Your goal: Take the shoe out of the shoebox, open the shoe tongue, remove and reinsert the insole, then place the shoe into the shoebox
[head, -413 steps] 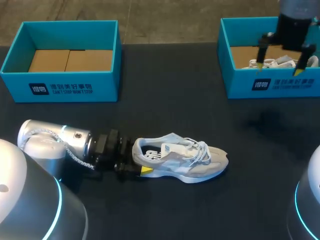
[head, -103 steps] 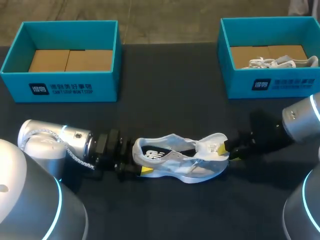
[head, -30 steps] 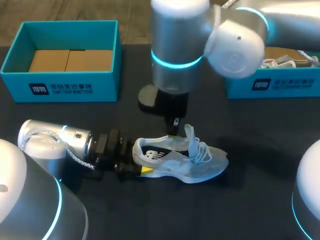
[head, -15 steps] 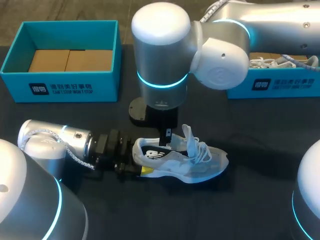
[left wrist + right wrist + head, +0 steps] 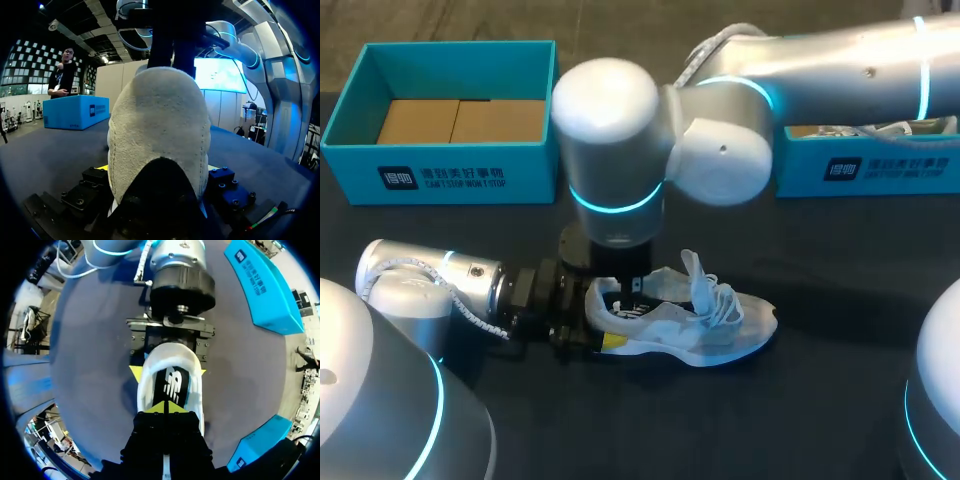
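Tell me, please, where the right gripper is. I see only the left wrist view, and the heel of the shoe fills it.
Observer: The right gripper is just above the opening of the shoe. It points down, with its yellow tips together.
Operator: Is the insole inside the shoe?
Observer: Yes, the dark insole lies inside, just ahead of those tips. I cannot tell if they touch it.
Operator: And the tongue?
Observer: The tongue stands upright, away from the opening.
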### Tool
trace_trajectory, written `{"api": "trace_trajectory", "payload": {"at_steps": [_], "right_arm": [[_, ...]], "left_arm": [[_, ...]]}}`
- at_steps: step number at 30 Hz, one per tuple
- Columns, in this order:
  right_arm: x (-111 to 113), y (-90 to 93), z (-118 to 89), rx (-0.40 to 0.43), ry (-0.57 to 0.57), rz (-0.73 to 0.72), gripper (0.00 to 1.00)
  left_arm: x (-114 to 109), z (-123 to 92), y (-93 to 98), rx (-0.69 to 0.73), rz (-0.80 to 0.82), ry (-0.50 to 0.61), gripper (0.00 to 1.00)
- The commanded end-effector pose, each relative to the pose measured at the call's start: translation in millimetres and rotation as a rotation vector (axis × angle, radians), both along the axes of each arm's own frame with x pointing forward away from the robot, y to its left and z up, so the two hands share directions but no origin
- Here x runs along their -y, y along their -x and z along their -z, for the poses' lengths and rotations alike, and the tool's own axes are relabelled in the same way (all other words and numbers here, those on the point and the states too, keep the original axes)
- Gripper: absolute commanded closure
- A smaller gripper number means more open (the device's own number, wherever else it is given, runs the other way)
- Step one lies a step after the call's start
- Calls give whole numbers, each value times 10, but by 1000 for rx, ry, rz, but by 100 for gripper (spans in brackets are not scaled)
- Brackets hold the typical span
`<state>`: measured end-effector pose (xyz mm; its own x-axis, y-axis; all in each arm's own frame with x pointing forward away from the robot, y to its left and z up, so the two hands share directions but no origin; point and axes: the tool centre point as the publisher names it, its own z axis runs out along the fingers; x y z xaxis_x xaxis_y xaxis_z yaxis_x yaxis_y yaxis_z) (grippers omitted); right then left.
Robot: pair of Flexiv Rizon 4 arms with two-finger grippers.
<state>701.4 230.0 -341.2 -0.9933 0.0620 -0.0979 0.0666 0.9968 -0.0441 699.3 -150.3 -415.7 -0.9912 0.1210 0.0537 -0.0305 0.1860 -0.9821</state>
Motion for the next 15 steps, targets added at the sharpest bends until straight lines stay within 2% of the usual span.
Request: {"api": "trace_trajectory", "payload": {"at_steps": [1,15], "right_arm": [[-55,-13,177,-1,-5,-11,100],[187,-79,441,2,1,21,100]], "left_arm": [[20,29,14,-1,0,-3,100],[20,29,14,-1,0,-3,100]]}}
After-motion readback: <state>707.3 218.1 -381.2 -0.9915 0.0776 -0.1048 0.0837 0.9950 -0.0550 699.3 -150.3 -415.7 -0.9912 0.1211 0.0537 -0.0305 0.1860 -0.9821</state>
